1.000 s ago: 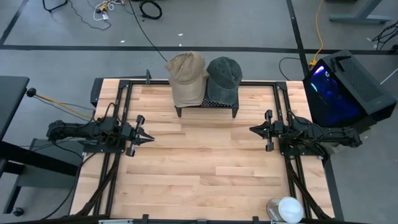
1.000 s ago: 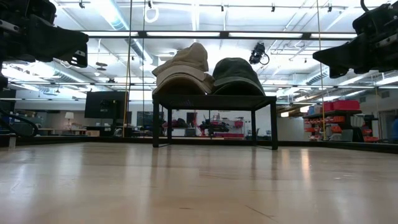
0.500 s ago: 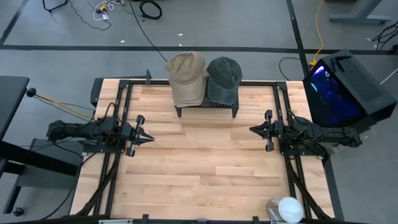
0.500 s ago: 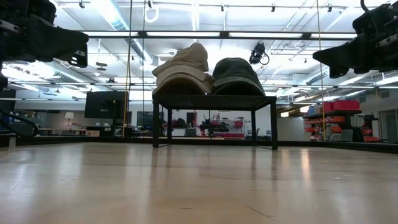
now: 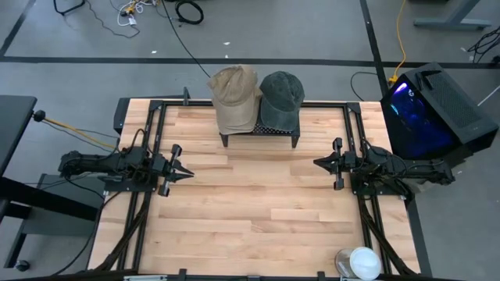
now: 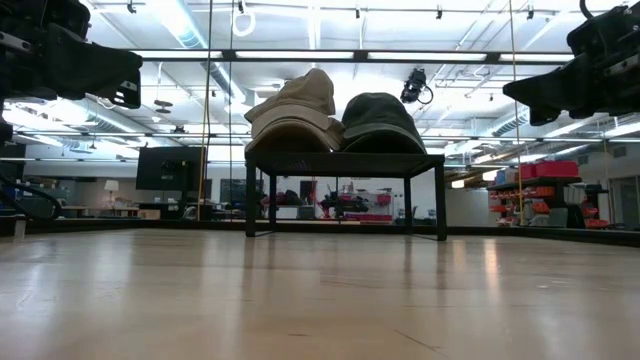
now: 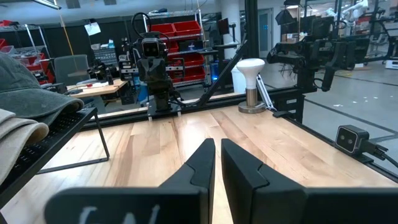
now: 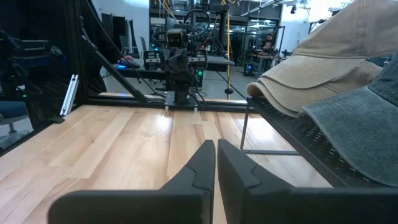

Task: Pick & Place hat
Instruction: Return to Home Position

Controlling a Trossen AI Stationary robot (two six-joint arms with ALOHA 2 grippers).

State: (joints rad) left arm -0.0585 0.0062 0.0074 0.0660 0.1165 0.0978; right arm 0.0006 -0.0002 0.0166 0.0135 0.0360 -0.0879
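- Two stacks of caps sit side by side on a small black metal mesh shelf point(image 5: 260, 133) at the far edge of the pale wooden plank table point(image 5: 258, 211), about midway between the two arms.
- The tan fabric caps point(image 5: 234, 97) take the shelf's left half in the high view, nested one upon another. Their brims reach to the shelf's front edge.
- The dark grey-black washed fabric caps point(image 5: 281, 97) fill the right half, touching the tan stack along one side.
- From table height, both piles point(image 6: 295, 110) point(image 6: 380, 118) rise in rounded domes above the shelf's flat top point(image 6: 345, 160), which stands on thin legs.
- The left gripper point(image 5: 181, 170) hangs over the table's left side, well apart from the shelf and pointing inward toward the middle. Its wrist view shows the two dark fingers point(image 7: 202, 165) drawn together with only a sliver between them and nothing held.
- The right gripper point(image 5: 320, 163) mirrors it over the right side, facing the left arm. Its fingers point(image 8: 199, 165) are likewise pressed together and empty.
- A white dome-topped object on a round base point(image 5: 361, 262) stands at the near right corner of the table.
- A black computer case with a blue-lit panel point(image 5: 430, 109) sits just off the table's right edge.
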